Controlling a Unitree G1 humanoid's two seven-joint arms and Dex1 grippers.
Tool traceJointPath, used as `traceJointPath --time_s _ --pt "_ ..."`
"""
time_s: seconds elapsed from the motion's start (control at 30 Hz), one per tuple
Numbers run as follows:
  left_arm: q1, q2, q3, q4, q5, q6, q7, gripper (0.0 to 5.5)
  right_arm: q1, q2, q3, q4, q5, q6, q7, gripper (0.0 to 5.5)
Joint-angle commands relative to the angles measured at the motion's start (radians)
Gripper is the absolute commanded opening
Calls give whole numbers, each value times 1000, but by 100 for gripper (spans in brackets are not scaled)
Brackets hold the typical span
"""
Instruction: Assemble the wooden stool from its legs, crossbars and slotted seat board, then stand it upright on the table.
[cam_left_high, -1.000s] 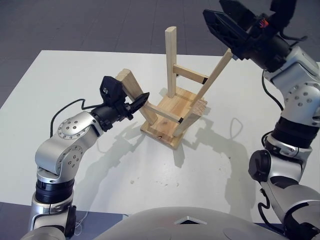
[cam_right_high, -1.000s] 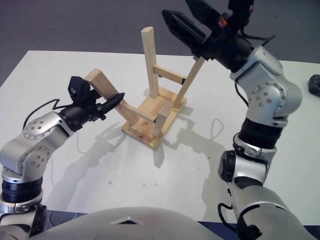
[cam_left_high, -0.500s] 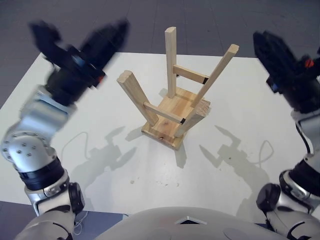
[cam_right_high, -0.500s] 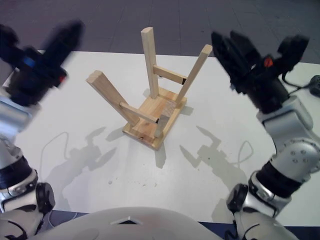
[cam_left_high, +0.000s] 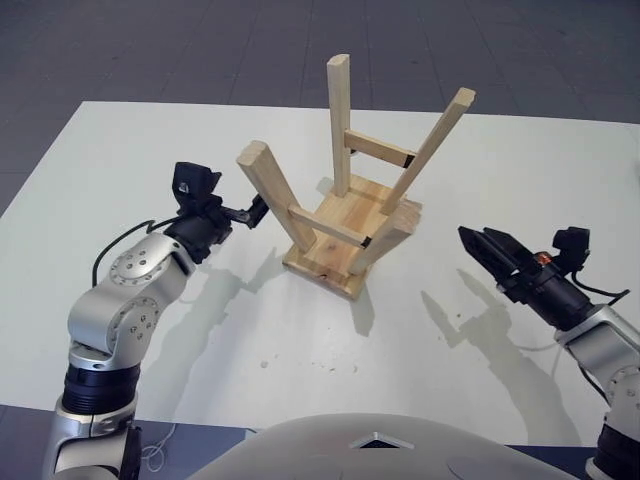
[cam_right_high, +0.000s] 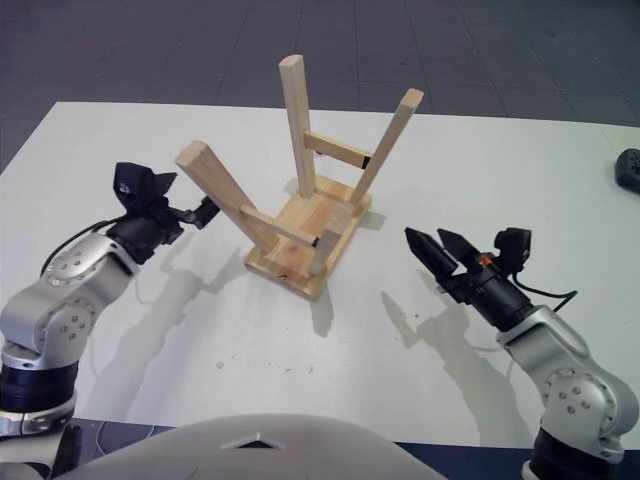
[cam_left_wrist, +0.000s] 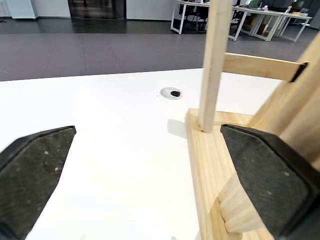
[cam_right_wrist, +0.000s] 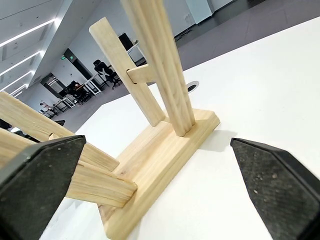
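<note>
Leg count on wooden stool (cam_left_high: 350, 205) is four: three legs plainly up, a fourth at the near-right corner of seat board (cam_right_high: 290, 265) foreshortened, with the lower crossbar (cam_left_high: 325, 225) ending at it. Small dark object (cam_right_high: 628, 165) at the worktop's right edge, cut off and not identifiable.

White worktop (cam_left_high: 150, 150) with a round grommet (cam_left_wrist: 171, 93) beyond the stool; dark tiled floor past the far edge. Desks, chairs and ceiling strip lights farther back in the wrist views.

Stool upside down near the worktop's middle, seat board flat on the surface. Upper crossbar (cam_left_high: 378, 148) joining the two far legs; leaning leg (cam_left_high: 272, 190) tilted toward the left edge.

Left tool (cam_left_high: 250, 210) spread wide, holding nothing, just beside the leaning leg; contact not discernible, one pad (cam_left_wrist: 265, 185) overlapping the wood in its wrist view. Right tool (cam_left_high: 478, 238) also spread, empty, low over the worktop toward the near-right corner, well apart from the stool.
</note>
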Motion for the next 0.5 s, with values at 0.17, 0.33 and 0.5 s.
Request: traceJointPath --time_s 0.17,0.33,0.5 --pt "23 -76 -24 -57 20 53 8 539 -19 54 127 -23 -228 -161 -119 540" --pt "36 -108 -23 -49 61 56 25 539 -20 63 264 -68 -419 -176 -232 540" --pt "39 -154 -40 -61 75 72 36 539 -139 94 310 -114 -487 -8 -440 540"
